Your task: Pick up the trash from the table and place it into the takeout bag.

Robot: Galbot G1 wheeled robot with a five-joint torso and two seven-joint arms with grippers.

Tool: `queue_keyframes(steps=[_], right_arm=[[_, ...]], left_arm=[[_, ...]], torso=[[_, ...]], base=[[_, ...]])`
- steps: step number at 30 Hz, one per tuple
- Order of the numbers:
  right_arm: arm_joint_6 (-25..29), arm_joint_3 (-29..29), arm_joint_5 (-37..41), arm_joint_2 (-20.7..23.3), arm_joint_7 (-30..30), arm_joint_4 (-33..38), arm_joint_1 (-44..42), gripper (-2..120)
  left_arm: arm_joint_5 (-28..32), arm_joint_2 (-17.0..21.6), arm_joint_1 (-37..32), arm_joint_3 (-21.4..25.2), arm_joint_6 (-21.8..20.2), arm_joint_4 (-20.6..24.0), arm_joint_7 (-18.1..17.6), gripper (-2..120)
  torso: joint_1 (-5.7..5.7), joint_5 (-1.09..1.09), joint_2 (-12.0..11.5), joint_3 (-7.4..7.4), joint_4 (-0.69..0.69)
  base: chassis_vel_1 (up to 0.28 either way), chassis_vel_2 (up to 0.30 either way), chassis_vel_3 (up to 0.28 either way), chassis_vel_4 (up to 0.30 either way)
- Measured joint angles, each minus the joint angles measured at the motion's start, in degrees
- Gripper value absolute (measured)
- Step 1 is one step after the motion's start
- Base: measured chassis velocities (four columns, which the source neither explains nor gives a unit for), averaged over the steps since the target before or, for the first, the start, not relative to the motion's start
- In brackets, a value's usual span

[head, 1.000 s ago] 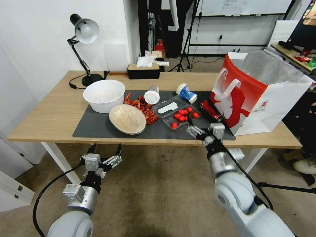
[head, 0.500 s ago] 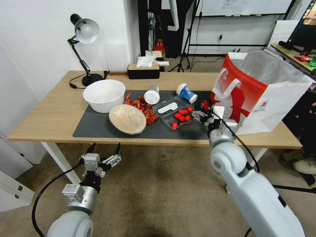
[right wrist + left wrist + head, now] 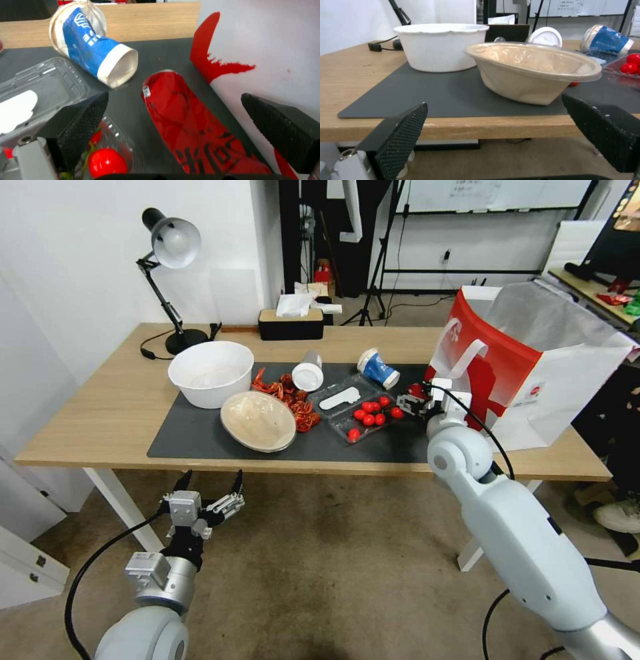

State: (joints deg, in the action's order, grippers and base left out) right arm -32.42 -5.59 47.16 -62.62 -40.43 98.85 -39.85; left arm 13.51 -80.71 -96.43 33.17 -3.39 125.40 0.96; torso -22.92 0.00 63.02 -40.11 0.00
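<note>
While the left arm sits parked below the near table edge, we note its left gripper (image 3: 208,493) with fingers spread and nothing between them; its wrist view faces the shallow beige bowl (image 3: 533,71) and the white round tub (image 3: 441,46).

We log the right gripper (image 3: 415,403) over the dark grey rectangular mat (image 3: 200,437), at about 9 o'clock from the large boxy paper takeout bag (image 3: 527,360) with its red front and white sides. Its jaws are spread wide, and the red drink can (image 3: 190,125) lies on its side on the mat between them in the wrist view; neither pad touches it. The can rests just beside the bag's red front.

On the long light-wood table (image 3: 93,413) we see the blue-and-white paper cup (image 3: 379,369) tipped over at roughly 11 o'clock from the can, and the white cup (image 3: 309,373) on its side farther toward 9 o'clock. A clear plastic clamshell tray (image 3: 357,407) holding small red tomatoes (image 3: 373,413) sits at the can's 9 o'clock, just beside the gripper.
</note>
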Motion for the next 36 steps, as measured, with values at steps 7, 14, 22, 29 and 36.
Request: queue_keyframes(steps=[7, 14, 22, 29, 36], right_arm=[[-1.20, 0.87, 1.47, -0.26, -1.36, -1.61, 2.12, 100], [-3.03, 1.24, 2.03, -0.25, -1.80, -2.51, 3.25, 100], [-4.73, 1.83, 3.98, -0.04, -3.85, -4.35, 5.31, 100], [-5.62, 2.58, 6.09, 0.10, -5.53, -5.94, 6.80, 100], [-6.50, 3.14, 8.16, 0.13, -6.70, -7.27, 7.99, 100]], left_arm=[[0.02, 0.06, 0.14, 0.02, -0.01, -0.31, -0.06, 100], [0.02, 0.04, 0.33, -0.26, -0.05, -0.53, -0.10, 100], [-0.05, 0.02, 0.28, -0.28, -0.09, -0.56, -0.14, 100], [-0.09, 0.04, 0.25, -0.27, -0.09, -0.51, -0.19, 100], [-0.15, -0.02, 0.28, -0.38, -0.09, -0.54, -0.21, 100]], torso=[[0.00, 0.01, 0.00, 0.00, 0.00], [0.00, 0.00, 0.00, 0.00, 0.00], [0.00, 0.00, 0.00, 0.00, 0.00], [0.00, 0.00, 0.00, 0.00, 0.00], [0.00, 0.00, 0.01, 0.00, 0.00]], base=[[0.000, 0.000, 0.000, 0.000], [0.000, 0.000, 0.000, 0.000], [0.000, 0.000, 0.000, 0.000], [0.000, 0.000, 0.000, 0.000], [0.000, 0.000, 0.000, 0.000]])
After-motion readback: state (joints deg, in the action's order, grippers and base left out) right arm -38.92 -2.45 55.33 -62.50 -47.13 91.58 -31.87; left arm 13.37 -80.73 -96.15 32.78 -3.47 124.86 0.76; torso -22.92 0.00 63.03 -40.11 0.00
